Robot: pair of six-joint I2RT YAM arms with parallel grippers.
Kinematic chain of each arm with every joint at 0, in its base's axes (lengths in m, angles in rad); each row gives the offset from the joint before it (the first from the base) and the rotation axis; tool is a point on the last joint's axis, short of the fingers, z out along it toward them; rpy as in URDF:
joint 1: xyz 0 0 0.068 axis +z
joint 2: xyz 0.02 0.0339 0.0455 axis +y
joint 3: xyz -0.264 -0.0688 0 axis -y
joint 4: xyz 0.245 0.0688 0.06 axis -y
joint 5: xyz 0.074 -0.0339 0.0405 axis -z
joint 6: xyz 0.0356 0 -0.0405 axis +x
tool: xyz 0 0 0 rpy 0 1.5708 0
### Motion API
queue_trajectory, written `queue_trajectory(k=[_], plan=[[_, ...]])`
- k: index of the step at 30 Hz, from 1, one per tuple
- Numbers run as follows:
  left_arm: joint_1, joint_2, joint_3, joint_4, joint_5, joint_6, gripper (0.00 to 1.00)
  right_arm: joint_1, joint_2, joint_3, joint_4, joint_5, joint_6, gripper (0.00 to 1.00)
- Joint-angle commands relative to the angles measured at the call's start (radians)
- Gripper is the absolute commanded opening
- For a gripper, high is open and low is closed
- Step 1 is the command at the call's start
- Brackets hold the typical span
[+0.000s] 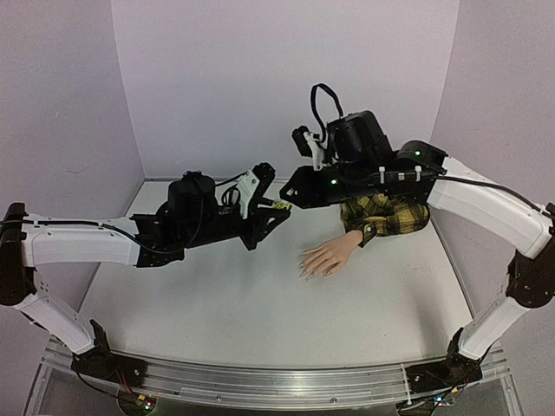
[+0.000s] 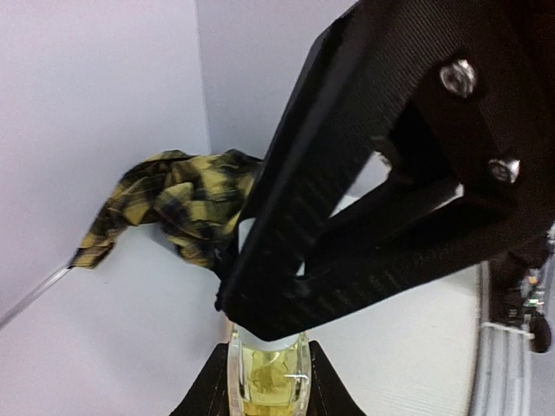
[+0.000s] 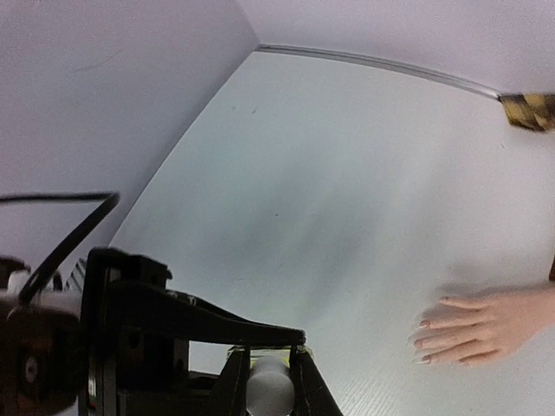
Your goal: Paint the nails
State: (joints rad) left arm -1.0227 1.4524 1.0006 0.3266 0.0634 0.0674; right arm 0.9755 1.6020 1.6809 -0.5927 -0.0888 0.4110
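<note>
Yellowish glass bottle [image 1: 279,204] is held in mid-air where both arms meet.

Top view: the left end effector [image 1: 276,210] is clenched on the bottle body and the right end effector [image 1: 290,198] comes at it from the opposite side. Likely hold-and-unscrew: one anchors, the other works the cap. The mannequin hand [image 1: 325,258] lies flat on the worktop [image 1: 217,303], below the right end effector and well apart from both. Its plaid sleeve [image 1: 386,214] runs under that arm.

Left wrist: the bottle sits between its own fingers. The right end effector's black body covers the top, so the cap is mostly hidden.

Right wrist: the fingers are clamped on the white cap [image 3: 270,386], with the left end effector just beyond. The nails [image 3: 423,324] are off to one side, facing up and reachable. Can't tell if they're coated. No brush is out, so painting probably hasn't started.
</note>
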Motion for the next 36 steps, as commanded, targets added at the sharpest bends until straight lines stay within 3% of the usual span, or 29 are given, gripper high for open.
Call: queue_trajectory(k=[1, 3, 6, 8, 11, 14, 17, 19, 22, 25, 29, 36], plan=[[0.015, -0.112, 0.046, 0.007, 0.486, -0.112, 0.0, 0.006, -0.093, -0.098, 0.061, -0.501, -0.336, 0.0], [0.05, -0.127, 0.059, 0.001, 0.669, -0.172, 0.0, 0.005, -0.128, -0.141, 0.079, -0.692, -0.424, 0.0], [0.09, -0.132, 0.098, 0.009, 0.936, -0.274, 0.0, 0.006, -0.129, -0.146, 0.081, -0.813, -0.456, 0.0], [0.102, -0.136, 0.112, 0.021, 1.019, -0.323, 0.0, 0.005, -0.118, -0.141, 0.081, -0.845, -0.46, 0.0], [0.104, -0.157, 0.117, 0.009, 1.015, -0.321, 0.0, 0.006, -0.1, -0.126, 0.084, -0.857, -0.462, 0.0], [0.108, -0.172, 0.131, -0.051, 0.922, -0.268, 0.0, 0.006, -0.102, -0.118, 0.092, -0.802, -0.453, 0.0], [0.108, -0.199, 0.127, -0.103, 0.695, -0.227, 0.0, 0.005, -0.133, -0.125, 0.104, -0.633, -0.39, 0.0], [0.107, -0.226, 0.094, -0.09, 0.495, -0.195, 0.0, 0.005, -0.166, -0.152, 0.142, -0.446, -0.297, 0.22], [0.1, -0.251, 0.037, -0.035, 0.21, -0.148, 0.0, 0.005, -0.205, -0.183, 0.192, -0.181, -0.143, 0.46], [0.084, -0.234, 0.009, 0.009, 0.017, -0.074, 0.0, 0.007, -0.22, -0.214, 0.261, -0.034, 0.017, 0.57], [0.068, -0.178, 0.008, 0.075, -0.069, -0.007, 0.0, 0.027, -0.178, -0.182, 0.297, 0.056, 0.154, 0.61], [0.043, -0.105, 0.049, 0.097, -0.146, 0.012, 0.0, 0.074, -0.121, -0.087, 0.29, 0.208, 0.179, 0.6]])
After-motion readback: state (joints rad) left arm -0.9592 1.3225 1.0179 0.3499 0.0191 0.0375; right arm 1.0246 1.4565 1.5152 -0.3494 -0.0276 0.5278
